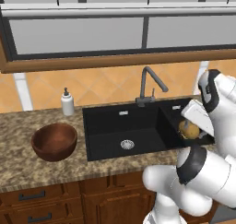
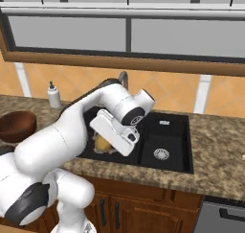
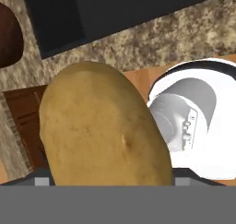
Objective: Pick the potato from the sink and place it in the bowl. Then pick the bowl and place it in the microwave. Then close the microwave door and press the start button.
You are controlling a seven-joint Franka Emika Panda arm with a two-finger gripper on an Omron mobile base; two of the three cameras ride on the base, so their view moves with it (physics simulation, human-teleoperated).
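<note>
Potato sits gripped in wide-set jaws, lifted above the sink.

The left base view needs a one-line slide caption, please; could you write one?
Pincer holds the potato over the sink's right side; the bowl waits on the counter to the left.

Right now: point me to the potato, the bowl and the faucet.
potato (image 3: 103, 126), hand view, middle of its skin.
bowl (image 1: 54, 141), left base view, inner wall of the hollow.
faucet (image 1: 146, 82), left base view, upright part of the spout.
</note>
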